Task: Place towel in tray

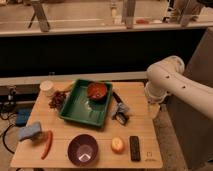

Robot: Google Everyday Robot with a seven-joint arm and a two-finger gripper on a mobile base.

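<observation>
A deep green rectangular plastic tray sits centre-frame on the pale tan wooden table, with a rust-red round bowl inside it. At the tray's right edge, a black object is beside a crumpled grey-blue towel. Lower centre: glossy purple bowl, yellow-orange round fruit, black remote. Lower left: red chilli, blue sponge. Right: white robot arm.

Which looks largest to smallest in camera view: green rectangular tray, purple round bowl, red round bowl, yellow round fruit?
green rectangular tray
purple round bowl, red round bowl: purple nearer camera, unsure
yellow round fruit
Gripper: above table, well right of tray.
</observation>
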